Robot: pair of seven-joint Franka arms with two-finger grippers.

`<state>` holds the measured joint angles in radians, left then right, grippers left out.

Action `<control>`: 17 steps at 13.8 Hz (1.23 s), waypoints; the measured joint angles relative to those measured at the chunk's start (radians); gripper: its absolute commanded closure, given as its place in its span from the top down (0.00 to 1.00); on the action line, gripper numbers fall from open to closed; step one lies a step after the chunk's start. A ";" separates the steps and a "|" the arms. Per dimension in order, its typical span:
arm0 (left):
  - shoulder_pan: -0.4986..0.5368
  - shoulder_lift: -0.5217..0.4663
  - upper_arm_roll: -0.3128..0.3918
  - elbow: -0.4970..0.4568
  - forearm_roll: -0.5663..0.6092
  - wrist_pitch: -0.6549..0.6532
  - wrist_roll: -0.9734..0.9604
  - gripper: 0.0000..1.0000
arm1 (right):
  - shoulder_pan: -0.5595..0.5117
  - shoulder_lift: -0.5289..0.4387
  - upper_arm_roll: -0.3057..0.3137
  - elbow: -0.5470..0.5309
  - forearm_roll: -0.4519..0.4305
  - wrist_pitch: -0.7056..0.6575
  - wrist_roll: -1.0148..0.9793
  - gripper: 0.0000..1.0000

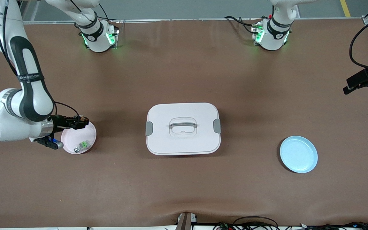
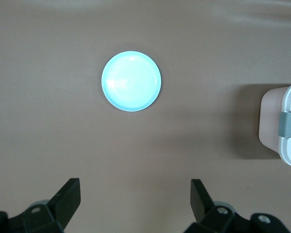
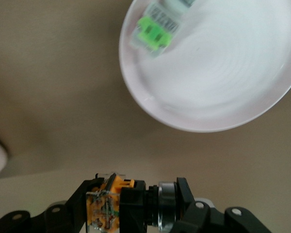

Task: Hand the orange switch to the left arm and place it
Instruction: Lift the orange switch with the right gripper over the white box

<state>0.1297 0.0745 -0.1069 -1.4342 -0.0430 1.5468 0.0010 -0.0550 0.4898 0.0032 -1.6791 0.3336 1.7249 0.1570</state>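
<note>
My right gripper (image 1: 80, 123) is shut on the orange switch (image 1: 82, 120), a small black part with an orange body, and holds it over the rim of the pink plate (image 1: 88, 135). In the right wrist view the switch (image 3: 114, 204) sits crosswise between the fingers of the gripper (image 3: 133, 204), above the table beside the plate (image 3: 223, 77). The white box (image 1: 183, 128) with grey clips stands mid-table. My left gripper (image 1: 363, 81) is open and empty at the left arm's end of the table; it also shows in its own wrist view (image 2: 135, 191).
A small green-and-silver part (image 1: 82, 146) lies in the pink plate; it also shows in the right wrist view (image 3: 157, 29). An empty blue plate (image 1: 298, 154) lies toward the left arm's end, also in the left wrist view (image 2: 131, 81), with the box's edge (image 2: 286, 124) beside it.
</note>
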 measured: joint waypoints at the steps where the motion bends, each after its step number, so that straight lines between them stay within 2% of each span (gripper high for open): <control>1: 0.001 0.000 0.001 0.000 0.000 0.000 0.000 1.00 | 0.019 -0.006 0.003 0.025 0.030 -0.035 0.055 0.00; 3: 0.003 0.000 0.005 0.001 0.000 0.000 0.000 1.00 | 0.070 -0.019 0.007 0.065 0.089 -0.076 0.180 0.00; 8: 0.003 0.000 0.007 -0.001 0.000 -0.006 0.000 1.00 | 0.253 -0.029 0.013 0.164 0.226 -0.073 0.583 0.00; 10: 0.009 0.002 0.007 -0.009 -0.024 -0.056 0.000 1.00 | 0.311 -0.029 0.013 0.203 0.280 -0.062 0.732 0.00; 11: 0.026 0.006 0.007 -0.018 -0.093 -0.077 -0.003 1.00 | 0.335 -0.029 0.013 0.225 0.301 -0.051 0.803 0.00; 15: 0.182 0.020 0.010 -0.125 -0.495 -0.091 -0.002 1.00 | 0.442 -0.024 0.013 0.290 0.367 0.038 1.040 0.00; 17: 0.201 0.019 0.009 -0.174 -0.623 -0.089 -0.001 1.00 | 0.503 -0.015 0.013 0.303 0.387 0.128 1.134 0.00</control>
<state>0.3307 0.0937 -0.0976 -1.6085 -0.6658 1.4581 -0.0005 0.4477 0.4749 0.0161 -1.3765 0.7211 1.8529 1.2910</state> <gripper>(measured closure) 0.000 0.264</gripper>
